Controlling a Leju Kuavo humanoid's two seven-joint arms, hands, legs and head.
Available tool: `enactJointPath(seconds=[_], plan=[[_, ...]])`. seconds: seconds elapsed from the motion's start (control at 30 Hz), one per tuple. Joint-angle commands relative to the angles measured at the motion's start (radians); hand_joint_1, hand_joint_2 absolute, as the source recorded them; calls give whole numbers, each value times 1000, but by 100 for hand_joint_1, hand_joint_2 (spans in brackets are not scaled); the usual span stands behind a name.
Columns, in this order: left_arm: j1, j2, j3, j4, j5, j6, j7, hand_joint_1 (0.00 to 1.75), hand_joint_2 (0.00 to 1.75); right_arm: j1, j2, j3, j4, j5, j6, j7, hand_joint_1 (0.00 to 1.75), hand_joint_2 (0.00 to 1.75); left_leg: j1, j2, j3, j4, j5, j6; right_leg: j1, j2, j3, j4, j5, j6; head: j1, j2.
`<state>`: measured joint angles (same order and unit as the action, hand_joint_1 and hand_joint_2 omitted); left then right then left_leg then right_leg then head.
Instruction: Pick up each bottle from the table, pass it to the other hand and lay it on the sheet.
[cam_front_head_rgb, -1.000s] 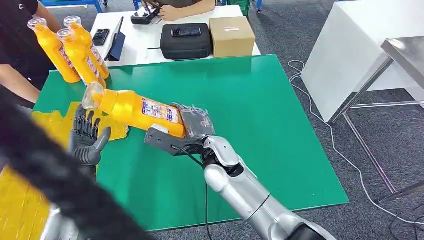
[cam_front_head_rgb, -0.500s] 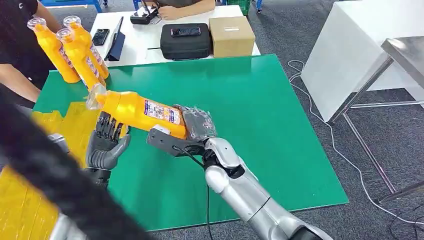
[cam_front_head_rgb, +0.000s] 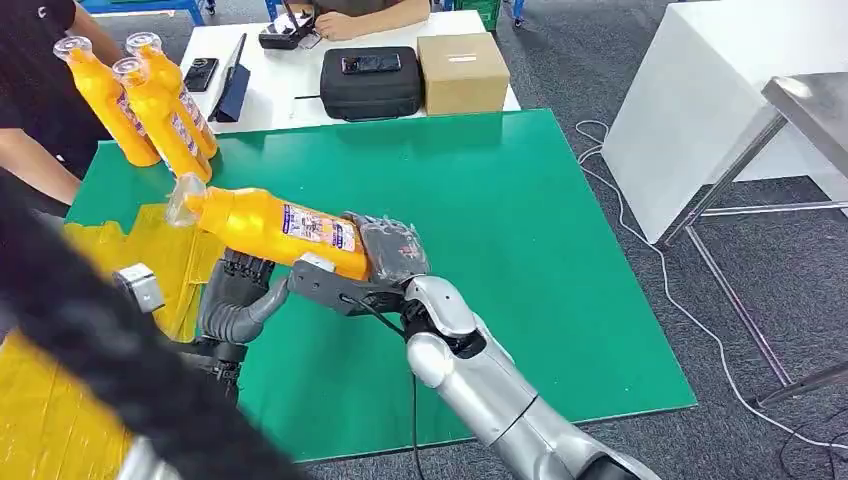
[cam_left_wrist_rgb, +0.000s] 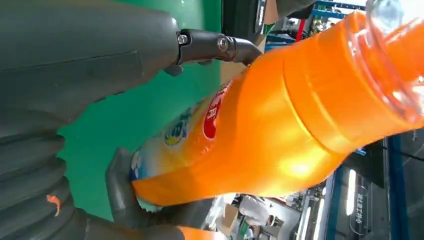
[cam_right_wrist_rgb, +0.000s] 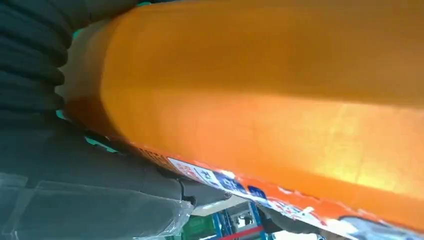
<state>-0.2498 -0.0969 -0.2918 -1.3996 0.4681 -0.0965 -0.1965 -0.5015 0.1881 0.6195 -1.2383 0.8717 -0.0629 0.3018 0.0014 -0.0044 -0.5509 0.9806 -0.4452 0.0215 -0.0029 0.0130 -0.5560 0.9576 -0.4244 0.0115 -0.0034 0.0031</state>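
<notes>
Bottle (cam_front_head_rgb: 275, 225) held by right hand (cam_front_head_rgb: 392, 250); left hand (cam_front_head_rgb: 238, 295) open beneath. Early release could drop it onto the counter (cam_front_head_rgb: 520, 220).

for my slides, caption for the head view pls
Right hand holds an orange bottle over the green table as the left hand reaches beneath it.

Green table (cam_front_head_rgb: 520, 250): yellow sheet (cam_front_head_rgb: 150, 250) at left edge, 3 orange bottles (cam_front_head_rgb: 150, 100) upright at far-left corner.
</notes>
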Motion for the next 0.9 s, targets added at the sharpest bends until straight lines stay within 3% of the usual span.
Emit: enactJointPath(seconds=[0.03,0.23,0.9], plan=[[-73,1,-25,28,14,20,10,0,175,-32,24,70,40,26,62,13,175,175,0,-1,0,1,-1,-1,0,-2,1,1,-1,0,0,0],[-58,13,10,-7,13,35,1,0,175,6,54,171,56,31,124,6,175,175,0,1,2,-1,-1,-1,0,0,1,-1,-1,0,0,0],[-16,8,28,-52,1,34,-4,0,175,30,90,331,135,17,172,-2,175,175,1,0,1,-1,-1,-1,1,-1,1,-1,0,0,0,0]])
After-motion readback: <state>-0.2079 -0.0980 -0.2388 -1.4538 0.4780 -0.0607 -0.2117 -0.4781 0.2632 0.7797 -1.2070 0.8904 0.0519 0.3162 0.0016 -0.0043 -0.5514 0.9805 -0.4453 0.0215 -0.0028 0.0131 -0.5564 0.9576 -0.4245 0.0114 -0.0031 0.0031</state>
